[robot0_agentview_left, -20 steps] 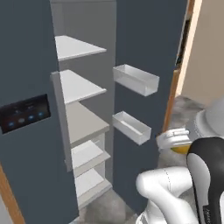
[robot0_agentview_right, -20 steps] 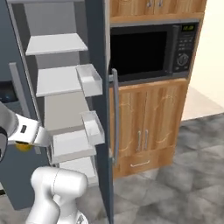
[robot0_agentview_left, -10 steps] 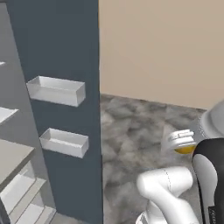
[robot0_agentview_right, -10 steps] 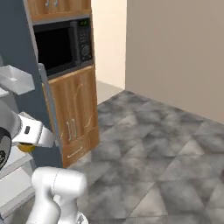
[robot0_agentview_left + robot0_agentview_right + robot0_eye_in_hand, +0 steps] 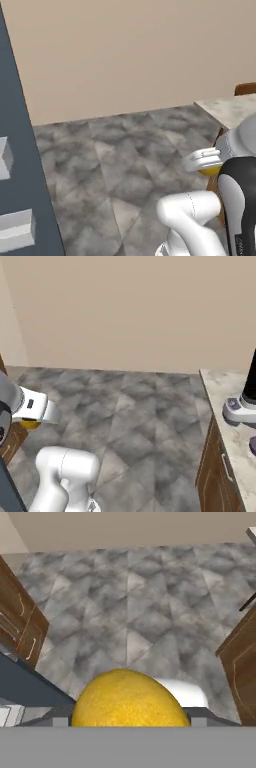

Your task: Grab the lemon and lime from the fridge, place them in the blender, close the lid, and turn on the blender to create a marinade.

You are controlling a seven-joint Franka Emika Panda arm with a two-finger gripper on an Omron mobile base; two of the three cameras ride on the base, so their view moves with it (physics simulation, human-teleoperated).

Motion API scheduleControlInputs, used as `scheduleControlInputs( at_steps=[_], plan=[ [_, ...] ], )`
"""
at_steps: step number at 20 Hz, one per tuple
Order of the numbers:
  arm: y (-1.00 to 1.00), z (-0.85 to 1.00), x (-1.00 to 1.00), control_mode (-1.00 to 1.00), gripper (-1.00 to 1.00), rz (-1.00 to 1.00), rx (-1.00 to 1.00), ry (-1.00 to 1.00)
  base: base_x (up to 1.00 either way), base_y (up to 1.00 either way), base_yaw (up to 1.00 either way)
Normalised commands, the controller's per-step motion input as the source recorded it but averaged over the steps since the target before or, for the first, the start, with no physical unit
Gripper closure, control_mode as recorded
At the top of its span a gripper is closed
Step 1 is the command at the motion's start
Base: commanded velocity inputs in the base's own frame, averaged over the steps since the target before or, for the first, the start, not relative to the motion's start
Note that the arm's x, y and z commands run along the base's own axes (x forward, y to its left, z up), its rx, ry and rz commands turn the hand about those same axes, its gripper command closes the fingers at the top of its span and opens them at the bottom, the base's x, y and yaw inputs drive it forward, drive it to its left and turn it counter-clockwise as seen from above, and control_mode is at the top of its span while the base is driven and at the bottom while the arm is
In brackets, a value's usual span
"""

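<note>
The gripper [image 5: 209, 165] is clamped on the lemon [image 5: 129, 699] — in the hand view the yellow fruit bulges up right at the bottom, between where the tips sit, and in both base views a sliver of yellow shows under the white hand, tucked close to the robot's own body.

What has changed is the whole outlook, and that is the base turning, not the things moving. A second ago both base cameras faced the open fridge with its shelves and door bins; half a second ago the view was still swinging past the door and the microwave cupboard. Now only the edge of the fridge [image 5: 20, 165] door remains at the far left of the left base view, with open grey floor [image 5: 115, 160] and a plain beige wall [image 5: 130, 306] ahead. The lemon has kept its place in the gripper through the swing.

At the right of the right base view a pale marbled worktop [image 5: 220, 391] has come in, and on it the blender [image 5: 242, 406] — its grey base and the foot of the black jar at the picture's edge.

By my reading the fetch of the lemon is done and the carry is under way; the drop into the jar is yet to come, and the lime and the lid are yet to be dealt with.
</note>
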Motion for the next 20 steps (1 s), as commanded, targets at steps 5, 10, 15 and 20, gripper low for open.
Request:
scheduleControlInputs(
  at_steps=[5, 10, 15, 20],
  plan=[
    [0.00, 0.00, 0.00, 1.00, 1.00, 0.00, 0.00, 0.00, 0.21, -0.27, -0.85],
    [0.00, 0.00, 0.00, 1.00, 1.00, 0.00, 0.00, 0.00, 0.12, -0.24, -0.91],
    [0.00, 0.00, 0.00, 1.00, 1.00, 0.00, 0.00, 0.00, 0.38, -0.02, -0.84],
    [0.00, 0.00, 0.00, 1.00, 1.00, 0.00, 0.00, 0.00, 0.55, 0.07, -0.70]
  ],
)
